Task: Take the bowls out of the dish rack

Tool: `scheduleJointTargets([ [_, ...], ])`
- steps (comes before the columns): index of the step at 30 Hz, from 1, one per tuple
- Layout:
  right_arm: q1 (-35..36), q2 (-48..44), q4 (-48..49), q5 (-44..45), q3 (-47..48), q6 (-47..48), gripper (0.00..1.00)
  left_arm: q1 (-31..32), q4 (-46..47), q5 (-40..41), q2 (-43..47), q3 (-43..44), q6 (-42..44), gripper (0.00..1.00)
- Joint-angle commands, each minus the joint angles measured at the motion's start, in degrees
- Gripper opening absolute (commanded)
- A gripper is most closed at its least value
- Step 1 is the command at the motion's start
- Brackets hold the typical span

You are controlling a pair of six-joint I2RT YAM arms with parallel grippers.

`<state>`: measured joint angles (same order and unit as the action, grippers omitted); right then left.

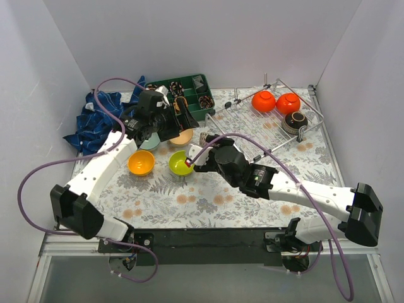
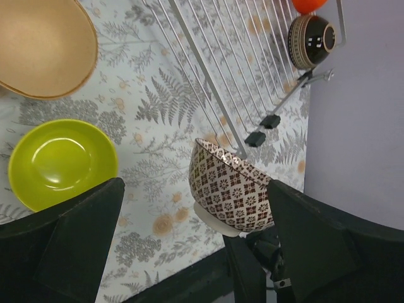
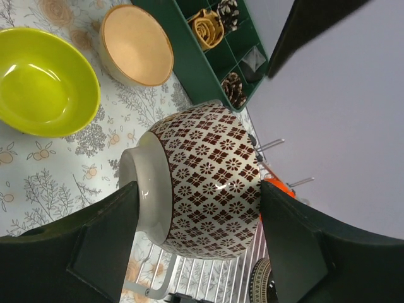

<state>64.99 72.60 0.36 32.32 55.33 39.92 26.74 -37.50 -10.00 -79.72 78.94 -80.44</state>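
My right gripper [image 1: 202, 150] [image 3: 199, 202] is shut on the white dotted-pattern bowl [image 3: 208, 189], holding it tilted on its side above the table just left of the dish rack [image 1: 271, 123]; the bowl also shows in the left wrist view [image 2: 233, 189]. Two red-orange bowls [image 1: 263, 101] [image 1: 288, 103] and the dark patterned bowl [image 1: 295, 121] sit in the rack. The yellow-orange [image 1: 141, 162], lime green [image 1: 180, 163], beige [image 1: 183, 136] and pale mint [image 1: 150, 141] bowls stand on the table. My left gripper [image 1: 172, 123] [image 2: 196, 252] hovers open and empty over them.
A green compartment tray [image 1: 183, 95] stands at the back, behind the left gripper. A blue cloth [image 1: 101, 117] lies at the far left. The rack's near-left foot [image 2: 255, 137] rests close to the held bowl. White walls enclose the table.
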Motion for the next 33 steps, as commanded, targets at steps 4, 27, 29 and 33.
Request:
scheduleJointTargets([
  [4,2.2,-0.7,11.1,1.9,-1.8,8.5,0.01,-0.1,-7.8,-11.2,-7.8,8.0,-0.7,0.98],
  [27,6.2,2.9,25.2,5.4,-8.2,24.9,0.01,0.1,-11.2,-19.4,-12.3,5.1,1.7,0.65],
  [29,6.5,3.1,25.4,5.8,-8.2,25.4,0.01,0.0,-11.5,-19.9,-12.3,4.9,2.0,0.59],
  [33,6.9,3.7,26.6,6.4,-8.5,27.0,0.01,0.1,-11.9,-20.9,-12.1,4.6,2.4,0.34],
])
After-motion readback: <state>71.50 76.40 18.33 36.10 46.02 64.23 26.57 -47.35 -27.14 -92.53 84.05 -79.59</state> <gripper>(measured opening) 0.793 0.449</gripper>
